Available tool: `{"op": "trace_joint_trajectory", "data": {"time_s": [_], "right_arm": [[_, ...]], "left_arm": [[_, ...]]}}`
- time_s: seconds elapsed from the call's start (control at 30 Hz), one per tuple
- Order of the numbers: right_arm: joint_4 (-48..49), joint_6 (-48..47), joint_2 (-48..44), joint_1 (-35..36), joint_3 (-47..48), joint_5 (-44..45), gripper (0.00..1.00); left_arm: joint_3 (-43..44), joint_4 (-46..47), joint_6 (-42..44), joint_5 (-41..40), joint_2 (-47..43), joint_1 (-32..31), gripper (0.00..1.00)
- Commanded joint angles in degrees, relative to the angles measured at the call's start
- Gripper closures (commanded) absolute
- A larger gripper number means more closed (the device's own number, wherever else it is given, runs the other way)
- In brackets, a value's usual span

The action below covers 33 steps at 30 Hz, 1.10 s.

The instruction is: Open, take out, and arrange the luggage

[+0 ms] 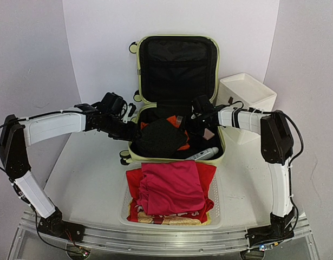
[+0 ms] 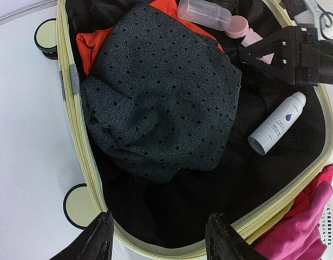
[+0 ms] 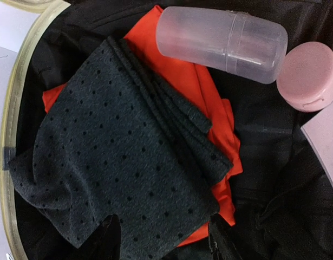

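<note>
The pale yellow-green luggage (image 1: 176, 160) lies open on the table, its lid (image 1: 178, 39) standing upright against the back wall. Inside, a dark grey dotted cloth (image 3: 112, 162) rests on an orange garment (image 3: 182, 81). My left gripper (image 2: 161, 241) hovers open over the luggage's near-left rim (image 2: 74, 114) with nothing between its fingers. My right gripper (image 3: 163, 241) is open, its fingers standing either side of the grey cloth's right edge. In the top view the left gripper (image 1: 128, 130) and the right gripper (image 1: 201, 125) flank the cloth (image 1: 158, 138).
The luggage also holds a clear tube bottle (image 3: 220, 38), a pink round case (image 3: 308, 76) and a white spray bottle (image 2: 277, 123). A white mesh basket (image 1: 216, 211) with red and pink clothes (image 1: 171, 187) sits in front. A white box (image 1: 246, 96) stands at the right.
</note>
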Motion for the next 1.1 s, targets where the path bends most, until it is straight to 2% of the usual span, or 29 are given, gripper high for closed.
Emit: {"op": "trace_joint_trajectory", "data": {"time_s": [0.0,0.2,0.37,0.4,0.5,0.53,0.6,0.83,1.07], "right_arm": [[-0.20,-1.70,4.50,-1.24,5.93,-1.55,0.43],[-1.18,-1.57,10.36,-1.95,10.71,-4.28,0.46],[-2.03,-0.07,14.00,-2.00,14.20,-7.29,0.53],[-1.97,0.20,14.16,-1.97,14.33,-8.07,0.57],[-1.95,0.54,13.61,-1.99,14.73,-10.29,0.87],[-1.86,0.55,12.92,-1.99,14.52,-10.64,0.95],[-1.80,0.23,10.59,-1.99,13.65,-11.18,1.00],[-1.86,1.09,-1.74,-1.22,8.82,-8.29,1.00],[-2.15,4.01,-5.45,0.06,8.83,-10.46,1.00]], "left_arm": [[1.60,0.16,2.10,-1.42,-2.65,0.30,0.41],[0.26,0.40,2.19,-1.47,-3.86,0.30,0.44],[0.00,0.39,2.47,-1.39,-4.06,0.30,0.45],[-0.08,0.43,2.46,-1.41,-4.06,0.25,0.46],[-0.29,0.46,2.38,-0.89,-4.51,0.30,0.46],[-0.18,0.44,2.37,-0.56,-4.70,0.32,0.46],[-0.06,0.44,2.49,-0.08,-5.01,0.30,0.46],[-0.41,0.92,2.94,0.26,-6.48,0.30,0.46],[-2.10,2.87,2.48,2.84,-6.88,0.30,0.47]]}}
